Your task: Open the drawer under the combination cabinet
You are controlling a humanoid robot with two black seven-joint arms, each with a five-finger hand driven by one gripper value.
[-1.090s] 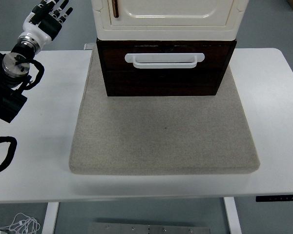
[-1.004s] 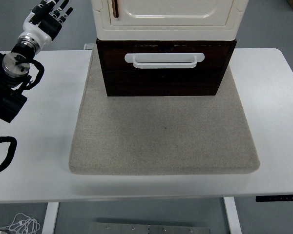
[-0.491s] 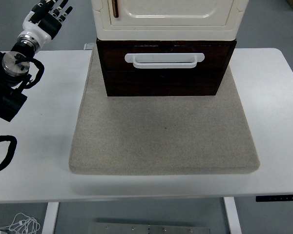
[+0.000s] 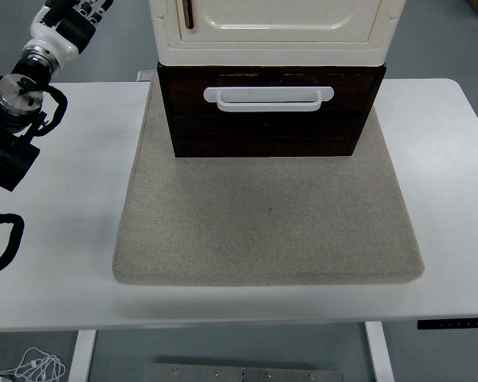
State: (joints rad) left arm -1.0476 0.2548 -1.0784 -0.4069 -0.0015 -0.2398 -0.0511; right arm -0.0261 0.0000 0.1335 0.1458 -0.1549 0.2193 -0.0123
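The drawer [image 4: 267, 111] is a dark brown wooden box sitting at the far edge of a grey felt mat [image 4: 267, 223], directly under a cream cabinet [image 4: 271, 32] that rests on top of it. The drawer front faces the near edge of the table [image 4: 446, 199] and carries a white bar handle [image 4: 268, 98] running across its upper part. The front looks flush with the dark body around it, with a thin seam visible along the top edge just below the cabinet base. The cabinet has a panelled door with a small brown pull [image 4: 188, 13] near its left side; its upper part is cut off by the top of the picture.

The mat covers the middle of the white table, from the far edge almost to the near edge, leaving bare white strips at the left and right.

The left hand [image 4: 70, 17] is up at the far left corner, beyond the table's far edge and well apart from the drawer and its handle. Only part of it shows before the picture's top cuts it off, but its fingers are spread open. Its black arm [image 4: 12, 119] comes in along the left edge, with a black cable [image 4: 8, 243] looping over the table's left side.
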